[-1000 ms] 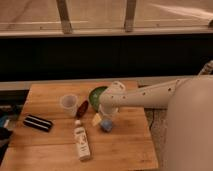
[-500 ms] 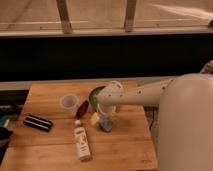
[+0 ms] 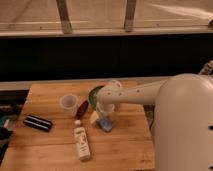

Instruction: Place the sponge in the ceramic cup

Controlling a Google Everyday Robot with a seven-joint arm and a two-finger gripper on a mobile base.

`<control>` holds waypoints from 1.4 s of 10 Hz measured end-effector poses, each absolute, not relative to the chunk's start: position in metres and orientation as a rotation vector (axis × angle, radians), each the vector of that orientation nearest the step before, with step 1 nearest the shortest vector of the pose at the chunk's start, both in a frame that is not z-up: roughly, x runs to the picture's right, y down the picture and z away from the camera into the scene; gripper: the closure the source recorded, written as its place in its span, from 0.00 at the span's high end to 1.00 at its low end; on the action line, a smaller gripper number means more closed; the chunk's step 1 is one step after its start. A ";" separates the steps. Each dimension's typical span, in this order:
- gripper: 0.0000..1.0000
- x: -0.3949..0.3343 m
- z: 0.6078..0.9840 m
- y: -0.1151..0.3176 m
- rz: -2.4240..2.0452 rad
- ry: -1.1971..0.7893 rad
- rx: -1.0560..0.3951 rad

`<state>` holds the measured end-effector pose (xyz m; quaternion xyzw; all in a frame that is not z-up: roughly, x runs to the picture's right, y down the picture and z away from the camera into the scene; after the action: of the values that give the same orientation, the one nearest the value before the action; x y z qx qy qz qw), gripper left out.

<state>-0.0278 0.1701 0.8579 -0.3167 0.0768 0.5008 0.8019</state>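
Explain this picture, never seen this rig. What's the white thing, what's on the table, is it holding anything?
The big white shape on the right is a robot's single arm, carried on a mobile base. At its end is the tool, a two-finger clamp. There is only one camera, looking down on a wooden table; I can't tell where it is mounted. On the table are a pale ceramic cup, a green bowl partly behind the arm, a small dark red object, a black-and-white striped block, a white bottle lying flat, and a light-blue sponge. The tool is down right over the sponge, jaws open. Nothing is lifted: the sponge lies on the table, not yet in the cup.
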 end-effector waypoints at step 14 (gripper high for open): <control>0.65 -0.026 0.862 0.188 1.037 0.121 -0.709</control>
<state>-0.0262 0.1884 0.8624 -0.3314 0.0565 0.4847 0.8075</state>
